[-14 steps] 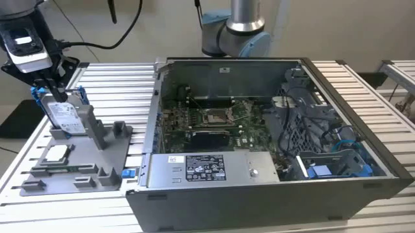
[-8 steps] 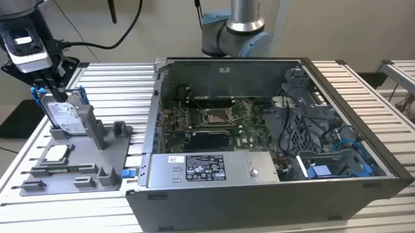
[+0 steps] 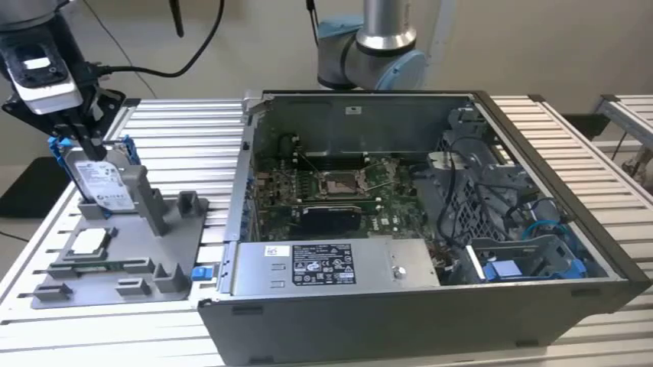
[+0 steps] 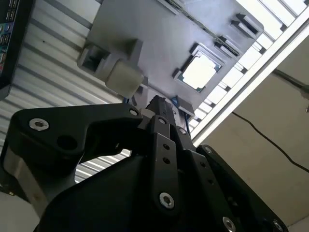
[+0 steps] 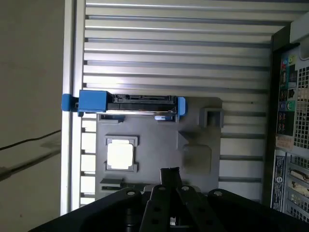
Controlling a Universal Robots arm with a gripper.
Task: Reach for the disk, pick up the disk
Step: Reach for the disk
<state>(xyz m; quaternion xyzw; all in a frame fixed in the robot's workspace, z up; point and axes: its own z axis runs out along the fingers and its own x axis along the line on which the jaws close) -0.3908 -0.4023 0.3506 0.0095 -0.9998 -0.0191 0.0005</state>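
Note:
The disk (image 3: 102, 182) is a silver drive with a white label in a blue bracket. It stands on edge in a slot at the far end of the grey fixture plate (image 3: 173, 229), at the exterior view's left. In the first wrist view the disk (image 5: 140, 102) shows edge-on, blue at both ends. My gripper (image 3: 90, 144) hangs just over the disk's top edge, shut, with nothing between its fingers. In the first wrist view the gripper (image 5: 169, 172) tip sits over the fixture plate (image 5: 159, 130), apart from the disk. The second wrist view shows the gripper (image 4: 157, 102) over the plate.
A small square silver chip (image 3: 90, 241) (image 5: 119, 155) (image 4: 199, 72) lies in a holder on the fixture plate. An open computer case (image 3: 408, 313) stands at the exterior view's right, with a grey box (image 3: 326, 264) inside. The slatted table (image 3: 194, 138) lies around them.

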